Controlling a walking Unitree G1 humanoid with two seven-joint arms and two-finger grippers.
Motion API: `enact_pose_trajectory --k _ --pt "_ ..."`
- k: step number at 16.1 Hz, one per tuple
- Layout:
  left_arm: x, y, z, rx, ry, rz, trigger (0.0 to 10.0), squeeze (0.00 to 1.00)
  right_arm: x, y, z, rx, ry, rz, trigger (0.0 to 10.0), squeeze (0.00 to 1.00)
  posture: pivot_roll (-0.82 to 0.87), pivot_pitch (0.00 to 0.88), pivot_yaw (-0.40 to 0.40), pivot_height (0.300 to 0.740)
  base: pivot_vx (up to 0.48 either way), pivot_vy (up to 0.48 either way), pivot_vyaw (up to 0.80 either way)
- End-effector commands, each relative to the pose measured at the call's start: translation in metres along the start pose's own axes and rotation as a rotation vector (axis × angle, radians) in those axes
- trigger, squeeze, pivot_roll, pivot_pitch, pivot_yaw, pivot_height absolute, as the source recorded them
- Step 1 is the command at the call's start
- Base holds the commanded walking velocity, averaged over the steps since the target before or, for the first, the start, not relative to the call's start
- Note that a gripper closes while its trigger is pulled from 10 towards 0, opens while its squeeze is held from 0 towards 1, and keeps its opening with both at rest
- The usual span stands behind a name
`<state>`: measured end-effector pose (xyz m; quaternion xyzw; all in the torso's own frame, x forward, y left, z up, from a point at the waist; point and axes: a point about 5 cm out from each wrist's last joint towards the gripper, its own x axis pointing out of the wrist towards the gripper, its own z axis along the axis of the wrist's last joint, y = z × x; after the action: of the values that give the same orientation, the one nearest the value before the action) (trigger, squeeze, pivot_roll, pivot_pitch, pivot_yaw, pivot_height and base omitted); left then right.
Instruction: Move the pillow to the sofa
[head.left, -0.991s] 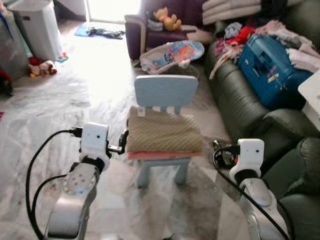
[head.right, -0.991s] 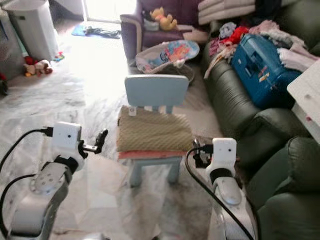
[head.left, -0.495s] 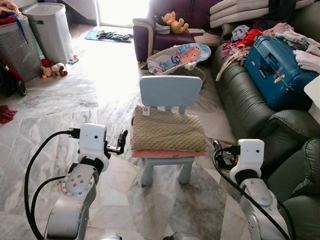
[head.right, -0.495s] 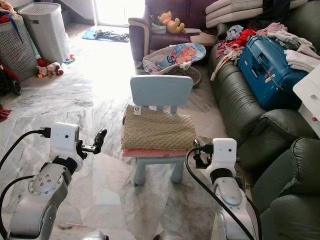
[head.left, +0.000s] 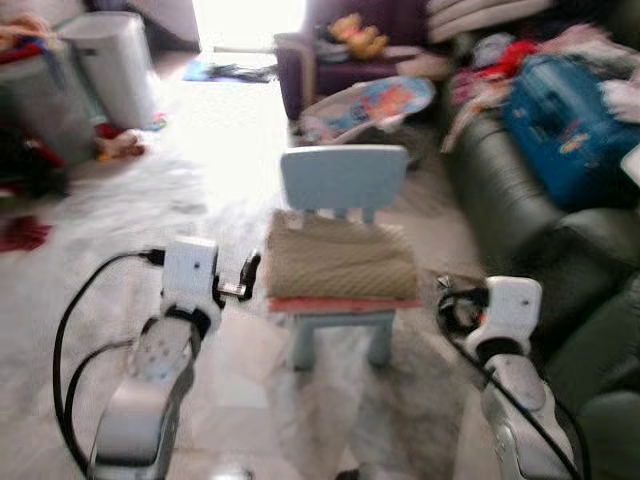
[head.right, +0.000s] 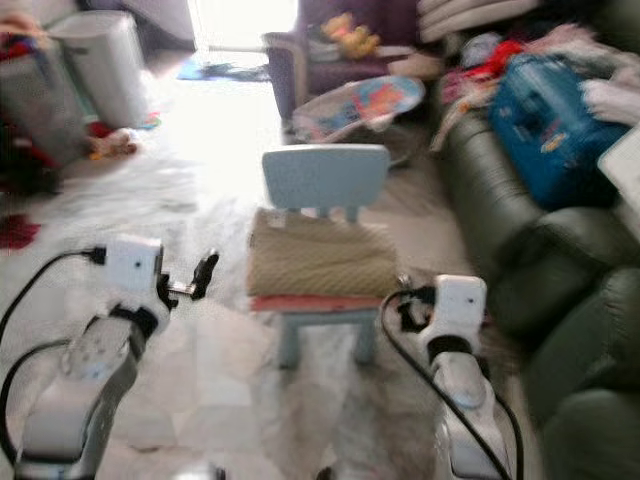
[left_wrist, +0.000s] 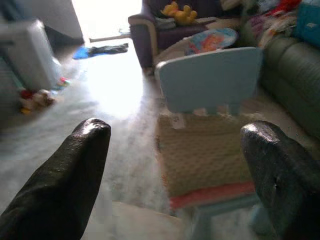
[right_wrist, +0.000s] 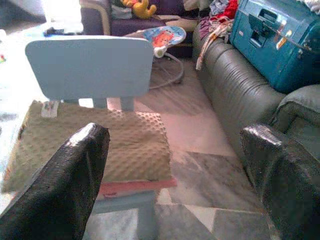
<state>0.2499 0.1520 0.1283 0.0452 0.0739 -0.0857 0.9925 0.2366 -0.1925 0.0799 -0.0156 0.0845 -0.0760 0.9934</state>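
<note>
Olive dimpled pillow (right_wrist: 95, 145) on light-blue child's chair (head.left: 340, 180), left gripper (left_wrist: 175, 165) and right gripper (right_wrist: 175, 165) both spread wide, teal suitcase (right_wrist: 277, 35) on dark-green sofa (right_wrist: 235, 95)

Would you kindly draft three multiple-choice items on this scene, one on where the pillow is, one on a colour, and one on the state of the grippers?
1. Where does the pillow lie?
A. On the seat of the small chair
B. On the floor
C. On the sofa

2. What colour is the suitcase on the sofa?
A. Red
B. Blue
C. White

3. How do the left gripper and right gripper stand?
A. Both shut on the pillow
B. One shut, one open
C. Both open, holding nothing

Answers:
1. A, the tan pillow rests on the pale blue chair seat.
2. B, its shell is blue.
3. C, each wrist view shows its fingers spread apart, short of the pillow.
</note>
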Motion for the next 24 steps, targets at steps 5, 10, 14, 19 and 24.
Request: enact_pose_trajectory --k 5,10,14,19,24 --pt "0.014 0.004 0.005 0.044 -0.002 -0.029 10.0 0.0 -0.005 -0.001 -0.003 0.039 -0.015 -0.065 10.0 0.0 -0.03 0.0 0.069 0.74 0.0 0.0 0.0" --pt "0.011 -0.001 0.0 0.02 0.001 -0.029 10.0 0.0 -0.005 -0.003 -0.003 0.008 -0.007 -0.033 10.0 0.0 -0.03 0.0 0.024 0.74 0.0 0.0 0.0" --pt "0.01 0.0 -0.001 -0.021 -0.001 0.006 10.0 0.0 0.001 -0.002 0.0 -0.007 -0.012 -0.007 10.0 0.0 -0.02 0.0 -0.008 0.74 0.0 -0.383 0.0" --pt "0.008 0.002 -0.003 -0.023 0.001 0.018 10.0 0.0 -0.001 0.001 -0.002 0.007 0.004 0.037 10.0 0.0 -0.02 0.0 -0.016 0.74 0.0 -0.458 0.0" --pt "0.009 0.016 0.002 0.01 -0.033 0.172 10.0 0.0 -0.002 0.008 0.002 0.016 -0.008 0.099 10.0 0.0 -0.03 0.0 -0.027 0.74 0.0 -0.058 0.0"
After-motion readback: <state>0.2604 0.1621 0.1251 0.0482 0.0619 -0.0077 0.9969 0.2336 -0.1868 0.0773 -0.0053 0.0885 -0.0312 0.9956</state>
